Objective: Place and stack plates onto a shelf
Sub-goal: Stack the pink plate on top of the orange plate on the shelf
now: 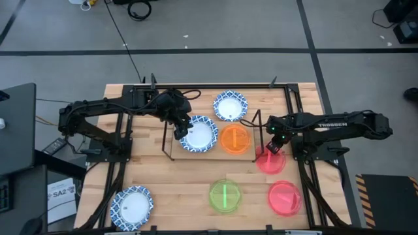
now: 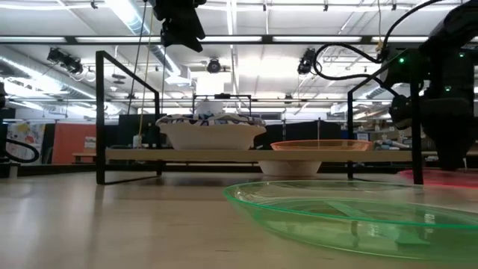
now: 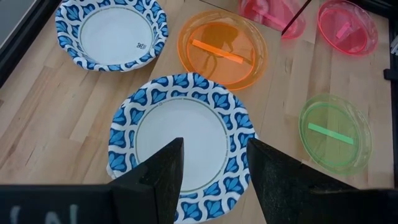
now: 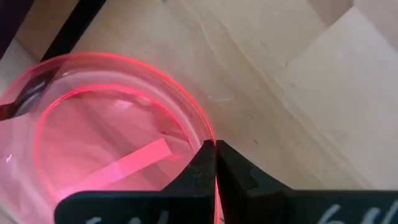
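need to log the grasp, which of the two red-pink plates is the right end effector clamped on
The red-pink plate beside the shelf's right end; the right end effector is shut on its rim. The other red-pink plate lies untouched nearer the table's front edge.

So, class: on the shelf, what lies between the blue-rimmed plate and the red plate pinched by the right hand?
The orange plate lies between the blue-rimmed plate and the red plate, seen in the high view.

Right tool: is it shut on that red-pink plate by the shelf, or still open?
Shut on the red-pink plate. The right wrist view shows the right tool with its fingers pinched together over the plate's rim, beside the shelf.
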Tool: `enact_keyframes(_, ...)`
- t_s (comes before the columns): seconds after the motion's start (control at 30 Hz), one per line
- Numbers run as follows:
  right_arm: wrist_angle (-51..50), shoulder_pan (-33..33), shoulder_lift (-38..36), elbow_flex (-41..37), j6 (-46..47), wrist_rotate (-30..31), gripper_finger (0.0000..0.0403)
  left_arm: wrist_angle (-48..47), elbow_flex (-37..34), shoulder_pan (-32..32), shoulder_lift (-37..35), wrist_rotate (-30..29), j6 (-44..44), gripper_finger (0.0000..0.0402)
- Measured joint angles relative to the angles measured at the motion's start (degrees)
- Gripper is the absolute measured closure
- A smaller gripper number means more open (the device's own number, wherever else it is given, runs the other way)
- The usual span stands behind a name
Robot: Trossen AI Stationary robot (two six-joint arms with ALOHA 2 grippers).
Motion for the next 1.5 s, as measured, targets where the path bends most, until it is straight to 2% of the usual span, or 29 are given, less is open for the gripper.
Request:
enact_keyframes(0.57, -14.6, -0.1, 0.0, 11.8, -0.8, 0.7, 0.0395, 0.0, 0.0, 0.0, 0.0, 0.0, 0.0, 0.0219)
enact_keyframes(1.5, -38.0, -0.1, -0.1, 38.1, -1.0, 13.9, 0.0396, 0.0, 0.0, 0.0, 0.0, 0.0, 0.1, 0.0219)
